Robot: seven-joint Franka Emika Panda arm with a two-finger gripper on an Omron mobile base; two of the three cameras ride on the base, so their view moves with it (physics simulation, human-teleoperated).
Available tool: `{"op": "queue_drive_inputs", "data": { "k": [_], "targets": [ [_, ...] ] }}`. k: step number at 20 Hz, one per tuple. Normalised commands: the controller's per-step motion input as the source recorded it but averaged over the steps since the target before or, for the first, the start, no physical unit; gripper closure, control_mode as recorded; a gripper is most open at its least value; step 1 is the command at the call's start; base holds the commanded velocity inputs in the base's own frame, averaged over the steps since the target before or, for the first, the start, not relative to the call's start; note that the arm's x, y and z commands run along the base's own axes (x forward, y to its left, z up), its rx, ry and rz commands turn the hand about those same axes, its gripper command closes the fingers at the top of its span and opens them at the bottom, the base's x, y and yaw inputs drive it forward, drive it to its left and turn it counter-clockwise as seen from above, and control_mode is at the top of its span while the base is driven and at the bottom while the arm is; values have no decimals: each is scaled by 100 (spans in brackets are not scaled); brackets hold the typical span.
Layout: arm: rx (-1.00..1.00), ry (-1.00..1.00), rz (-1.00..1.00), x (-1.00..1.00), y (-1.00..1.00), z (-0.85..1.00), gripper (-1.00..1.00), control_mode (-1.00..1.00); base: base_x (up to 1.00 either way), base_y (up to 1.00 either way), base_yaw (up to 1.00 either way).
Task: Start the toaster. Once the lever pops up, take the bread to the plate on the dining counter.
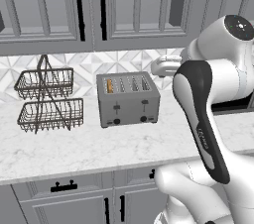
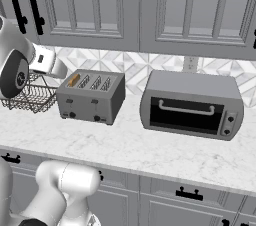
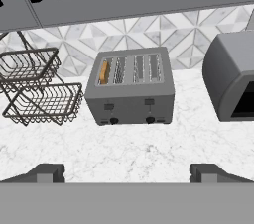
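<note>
Your two-finger gripper (image 3: pixel 127 172) hangs with its jaws spread wide and empty, well back from the boxy brushed-grey metal toaster (image 1: pixel 128 99) and above the marble worktop (image 1: pixel 99 143).

The squarish golden-tan slice of bread (image 3: pixel 104 72) sits down in the toaster's leftmost top slot, with just its upper edge showing. Expect it to be light, fairly stiff and crumbly, so pinch it gently across its thin faces at that exposed edge and lift straight up, or it will snag on the slot walls. It probably rises enough for a proper hold only after the lever pops.

First you need the left dark front lever (image 3: pixel 108 106), the one below the bread's slot. It is small and likely slick, so press down on its top with one fingertip or with closed jaws, not by gripping it. The toaster looks heavy enough to stay put under a downward push, but a sideways shove could slide it on the smooth stone.

To the toaster's left stands a two-tier wire basket rack (image 1: pixel 45 100), near enough to catch an elbow. To its right sits a grey toaster oven with a dark glass door (image 2: pixel 191 105), and grey wall cabinets (image 1: pixel 89 5) overhang the whole worktop, limiting how high you can lift.
</note>
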Motion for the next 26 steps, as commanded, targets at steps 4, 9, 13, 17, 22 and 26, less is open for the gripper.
{"op": "queue_drive_inputs", "data": {
  "k": [4, 9, 13, 17, 22, 26],
  "targets": [
    [0, 0, 0, 0, 0, 0, -100, -100, 0, 0, 0],
    [0, 0, 0, 0, 0, 0, -100, -100, 0, 0, 0],
    [0, 0, 0, 0, 0, 0, -100, -100, 0, 0, 0],
    [0, 0, 0, 0, 0, 0, -100, -100, 0, 0, 0],
    [0, 0, 0, -5, 5, 0, -100, -100, 0, 0, 0],
    [-2, 0, 0, -18, 27, 0, -100, -100, 0, 0, 0]
  ]
}}
